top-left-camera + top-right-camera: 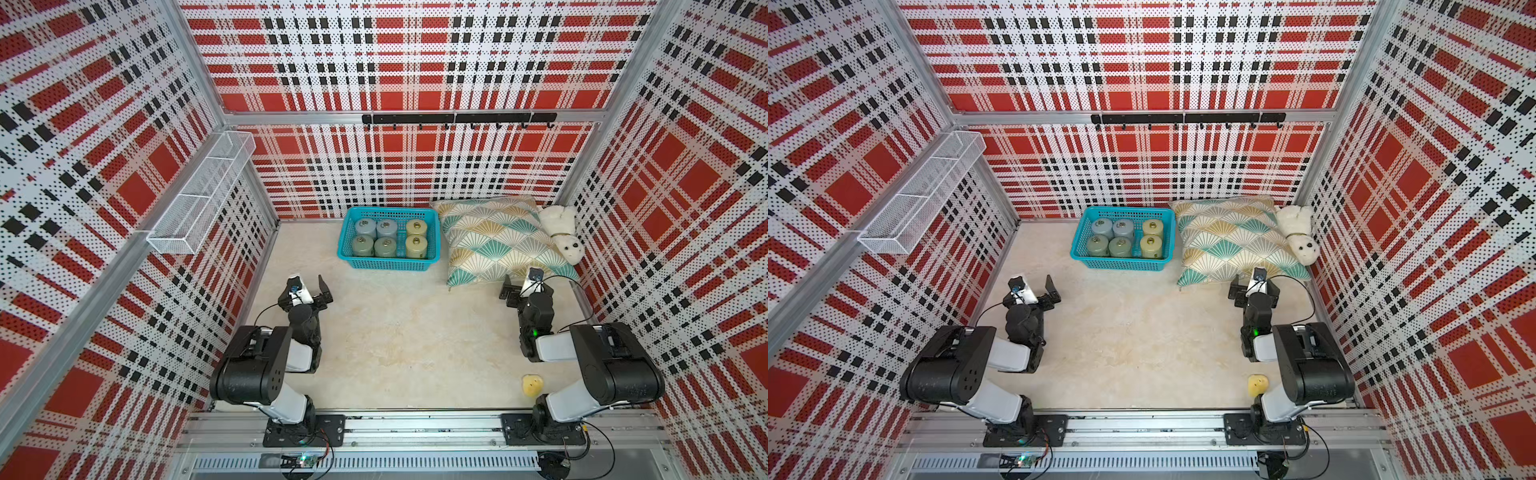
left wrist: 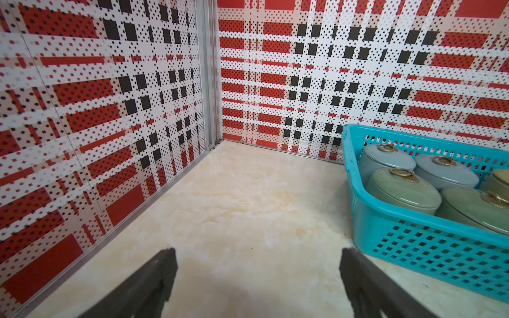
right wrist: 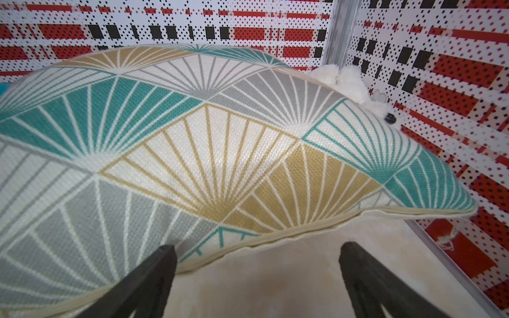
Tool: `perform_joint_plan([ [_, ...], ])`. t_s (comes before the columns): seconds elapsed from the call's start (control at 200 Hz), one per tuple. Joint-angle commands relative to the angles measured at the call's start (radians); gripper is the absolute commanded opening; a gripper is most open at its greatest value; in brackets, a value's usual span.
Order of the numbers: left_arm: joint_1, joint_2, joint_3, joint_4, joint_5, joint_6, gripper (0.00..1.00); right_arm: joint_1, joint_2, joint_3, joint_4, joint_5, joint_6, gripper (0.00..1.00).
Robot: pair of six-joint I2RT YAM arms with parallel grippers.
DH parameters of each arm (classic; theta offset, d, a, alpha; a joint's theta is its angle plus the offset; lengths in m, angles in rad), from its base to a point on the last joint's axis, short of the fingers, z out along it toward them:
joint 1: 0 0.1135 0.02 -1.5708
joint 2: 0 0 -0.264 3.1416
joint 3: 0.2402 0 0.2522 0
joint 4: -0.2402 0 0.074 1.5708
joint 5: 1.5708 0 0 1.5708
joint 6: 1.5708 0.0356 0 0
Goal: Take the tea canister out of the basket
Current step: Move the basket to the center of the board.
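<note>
The turquoise basket (image 1: pixel 388 263) (image 1: pixel 1121 262) stands at the back of the floor, against the rear wall. Several tea canisters with gold ring lids stand upright in it: two blue-grey (image 1: pixel 365 227) at the back left, two green (image 1: pixel 363 246) in front of them, two cream (image 1: pixel 416 246) on the right. My left gripper (image 1: pixel 309 286) (image 2: pixel 259 264) is open and empty, low over the floor just short of the basket's near left corner (image 2: pixel 429 247). My right gripper (image 1: pixel 524 286) (image 3: pixel 257 261) is open and empty at the pillow's front edge.
A patterned pillow (image 1: pixel 498 241) (image 3: pixel 192 137) lies right of the basket, with a white plush toy (image 1: pixel 563 237) to its right, against the right wall. A small yellow object (image 1: pixel 532 384) sits by the right arm's base. A white wire rack (image 1: pixel 203 191) hangs on the left wall.
</note>
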Motion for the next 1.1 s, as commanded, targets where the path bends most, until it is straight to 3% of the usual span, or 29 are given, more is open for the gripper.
perform_joint_plan([
  [0.0,-0.011,0.000,0.012,0.024,-0.018,0.015,0.99,-0.006,-0.001,0.003,-0.003,-0.002,0.001,1.00],
  [0.656,-0.010,-0.003,0.011,0.024,-0.018,0.015,0.99,-0.006,-0.001,0.002,-0.001,-0.003,0.001,1.00],
  [0.722,-0.019,-0.017,0.018,0.022,-0.082,-0.001,0.99,-0.003,-0.006,-0.004,0.005,0.009,-0.001,1.00],
  [0.792,-0.016,-0.079,0.044,-0.073,-0.128,-0.023,0.99,0.019,-0.072,0.012,-0.086,0.049,-0.017,1.00],
  [0.877,-0.021,-0.184,0.096,-0.264,-0.206,-0.038,0.99,0.038,-0.202,0.135,-0.455,0.182,0.088,1.00],
  [0.937,-0.030,-0.240,0.142,-0.394,-0.304,-0.115,0.99,0.034,-0.266,0.237,-0.687,0.210,0.166,1.00],
  [1.007,-0.030,-0.294,0.205,-0.508,-0.382,-0.267,0.99,0.034,-0.338,0.247,-0.718,0.182,0.206,1.00],
  [1.057,-0.034,-0.335,0.259,-0.617,-0.385,-0.412,0.99,0.029,-0.402,0.236,-0.724,0.143,0.253,1.00],
  [1.097,-0.030,-0.377,0.314,-0.743,-0.321,-0.502,0.99,0.022,-0.453,0.232,-0.754,0.112,0.320,1.00],
])
